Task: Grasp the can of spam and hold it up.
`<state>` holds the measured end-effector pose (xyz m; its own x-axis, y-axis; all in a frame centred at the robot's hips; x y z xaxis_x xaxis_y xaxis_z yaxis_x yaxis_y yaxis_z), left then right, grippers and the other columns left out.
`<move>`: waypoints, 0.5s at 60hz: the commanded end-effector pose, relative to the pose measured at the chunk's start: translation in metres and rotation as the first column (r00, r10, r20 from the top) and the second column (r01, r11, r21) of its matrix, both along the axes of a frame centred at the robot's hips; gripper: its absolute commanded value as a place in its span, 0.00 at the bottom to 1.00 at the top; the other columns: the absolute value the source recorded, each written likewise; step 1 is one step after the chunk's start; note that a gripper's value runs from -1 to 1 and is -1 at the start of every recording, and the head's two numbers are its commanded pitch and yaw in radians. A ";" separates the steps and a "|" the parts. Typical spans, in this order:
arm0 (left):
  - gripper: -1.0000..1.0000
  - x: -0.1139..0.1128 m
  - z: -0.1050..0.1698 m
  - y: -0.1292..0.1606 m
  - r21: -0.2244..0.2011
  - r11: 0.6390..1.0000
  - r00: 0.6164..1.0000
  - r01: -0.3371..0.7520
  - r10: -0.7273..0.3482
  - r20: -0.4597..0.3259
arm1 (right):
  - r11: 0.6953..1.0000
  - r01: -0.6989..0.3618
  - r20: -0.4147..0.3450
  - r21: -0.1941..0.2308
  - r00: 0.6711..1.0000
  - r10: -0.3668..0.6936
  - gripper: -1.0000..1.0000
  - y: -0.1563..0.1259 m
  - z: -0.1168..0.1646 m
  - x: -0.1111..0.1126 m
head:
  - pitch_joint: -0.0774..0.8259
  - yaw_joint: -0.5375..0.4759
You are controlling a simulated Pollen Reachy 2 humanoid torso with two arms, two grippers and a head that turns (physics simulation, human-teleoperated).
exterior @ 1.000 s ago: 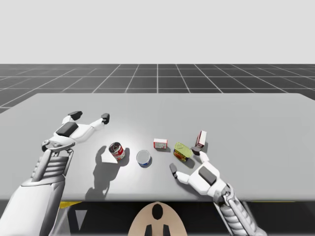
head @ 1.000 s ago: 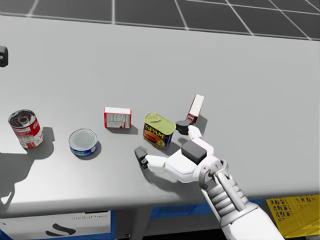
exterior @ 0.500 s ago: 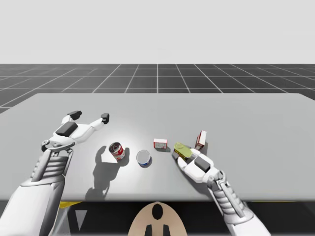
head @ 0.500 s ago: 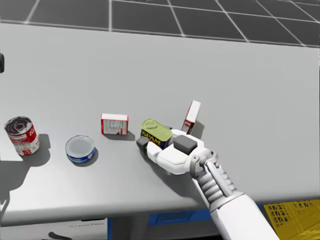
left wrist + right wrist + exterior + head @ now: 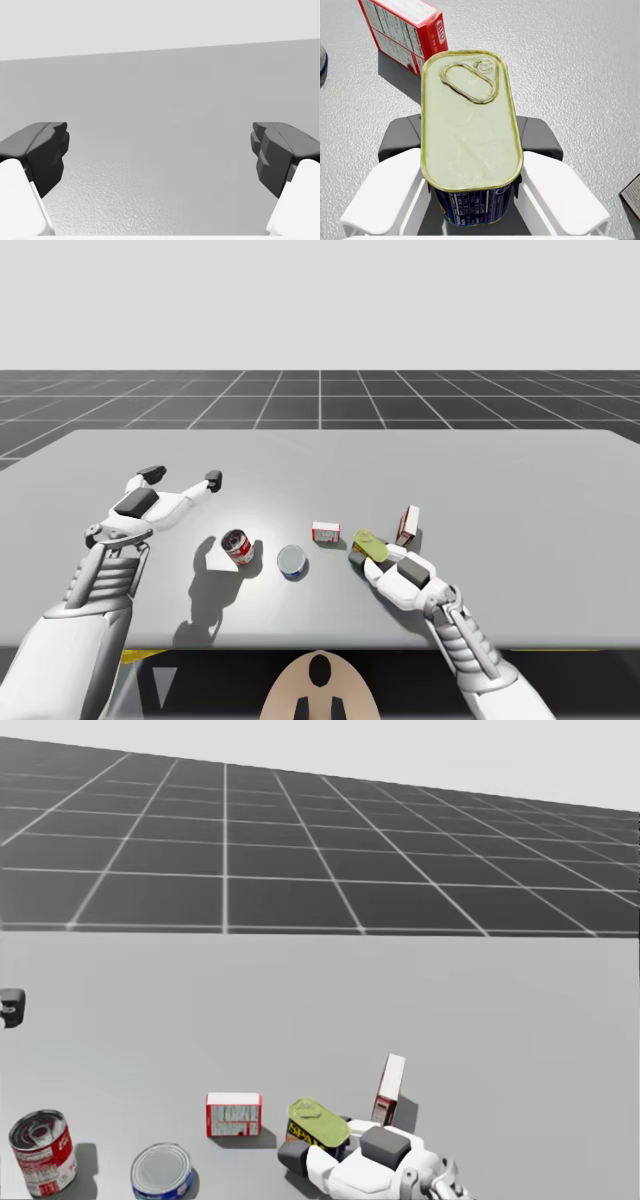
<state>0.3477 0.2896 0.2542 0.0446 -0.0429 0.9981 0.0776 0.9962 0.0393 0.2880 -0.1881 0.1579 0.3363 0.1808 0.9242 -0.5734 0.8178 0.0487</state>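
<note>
**Q:** What is the right gripper doing?

**A:** The right gripper (image 5: 470,142) is clamped on the spam can (image 5: 470,115). Its dark fingers (image 5: 400,140) press the can's two long sides. The pull-ring lid faces up.

**Q:** Where is the can?

**A:** It is near the front edge of the table (image 5: 500,490), on the right arm's side. It seems to stand on the surface. I cannot make out any gap beneath it.

**Q:** So how far along is the task?

**A:** The grasp looks done. The lift, and holding the can up, appear to be what is left.

**Q:** What lies around it?

**A:** A flat red box (image 5: 402,32) lies just left of the can, close but apart. An upright box (image 5: 408,524) stands near the gripper's outer side. A blue tin (image 5: 292,561) and a red can (image 5: 237,546) sit further toward the left arm. A straight rise should clear them all.

**Q:** And the left gripper?

**A:** The left gripper (image 5: 160,150) is spread wide and holds nothing. It is over bare table, well apart from the goods.
</note>
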 end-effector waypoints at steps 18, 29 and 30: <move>0.00 0.000 0.003 0.002 -0.032 0.999 1.000 -0.007 0.008 0.003 | 0.992 0.070 0.161 0.108 0.983 -0.087 1.00 0.006 0.095 -0.004 | 0.44 0.31; 0.00 0.000 0.004 0.002 -0.035 0.999 1.000 -0.014 0.015 0.009 | 0.983 0.092 0.307 0.159 0.942 -0.138 1.00 0.002 0.165 -0.004 | 0.43 0.31; 0.00 0.000 0.004 0.002 -0.037 0.999 1.000 -0.016 0.016 0.010 | 0.981 0.096 0.331 0.171 0.932 -0.149 1.00 0.000 0.176 -0.004 | 0.43 0.31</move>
